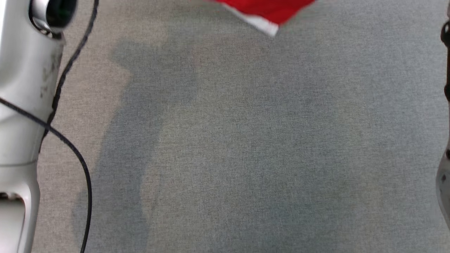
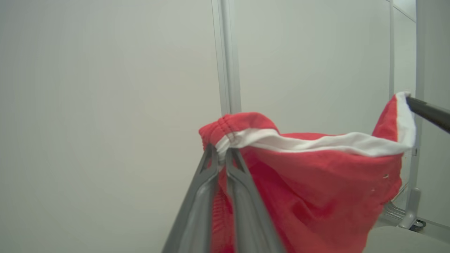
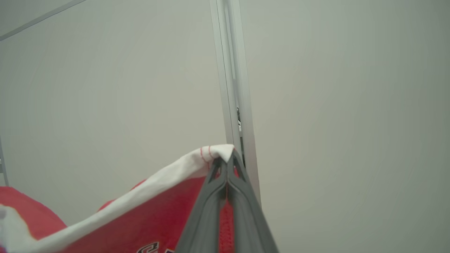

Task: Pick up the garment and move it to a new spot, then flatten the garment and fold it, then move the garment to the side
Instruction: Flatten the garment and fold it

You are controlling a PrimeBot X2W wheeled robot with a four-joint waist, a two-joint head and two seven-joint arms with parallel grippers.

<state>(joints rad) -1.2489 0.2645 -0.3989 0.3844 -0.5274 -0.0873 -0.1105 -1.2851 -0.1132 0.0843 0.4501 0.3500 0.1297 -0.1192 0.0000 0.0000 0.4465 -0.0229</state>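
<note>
**Head view to wrists: red garment strung between both arms**

Head view: a corner of the red fabric garment with white trim [image 1: 267, 12] hangs into the top edge, beyond the bare grey cloth-covered tabletop [image 1: 246, 147]. Whether that corner touches the surface is not clear. The pale left forearm [image 1: 21, 88] stands at the left edge.

Left wrist view: the left fingers [image 2: 215, 163] are pinched narrow on the gathered, white-edged band, and the red cloth spills to their right. The band runs across to the dark tip of the right fingers [image 2: 427, 111], which meets its far end.

Right wrist view: the right fingers [image 3: 226, 168] are closed tight on a white corner, and the garment falls away to their left.

The garment's long axis seems to lie along the band, from one arm to the other, so neither arm is nearer. Laying it flat probably calls for both arms to lower together over the bare tabletop, with the band kept taut.
</note>
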